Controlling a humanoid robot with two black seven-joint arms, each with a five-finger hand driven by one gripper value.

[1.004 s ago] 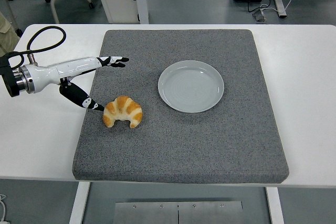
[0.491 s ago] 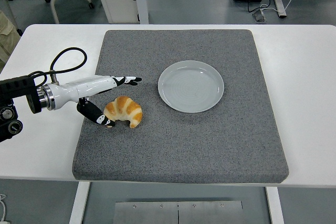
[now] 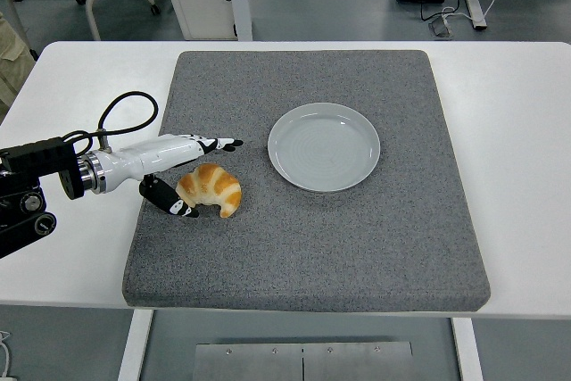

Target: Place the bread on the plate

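A golden croissant point(image 3: 211, 188) lies on the grey mat point(image 3: 357, 238), left of centre. A pale grey plate point(image 3: 324, 145) sits empty on the mat, up and right of the croissant. My left hand point(image 3: 198, 176) reaches in from the left edge and is open around the croissant. Its fingers point(image 3: 214, 144) stretch just above the bread's far side, and the thumb point(image 3: 174, 205) sits at its near left end. The hand does not hold the bread. The right arm is out of view.
The mat covers most of the white table point(image 3: 517, 131). A black cable point(image 3: 129, 109) loops above my left forearm. Chair legs and cables show on the floor beyond the table's far edge.
My left hand has moved right and down toward the croissant, from beside it to straddling it. The croissant and plate have not moved.
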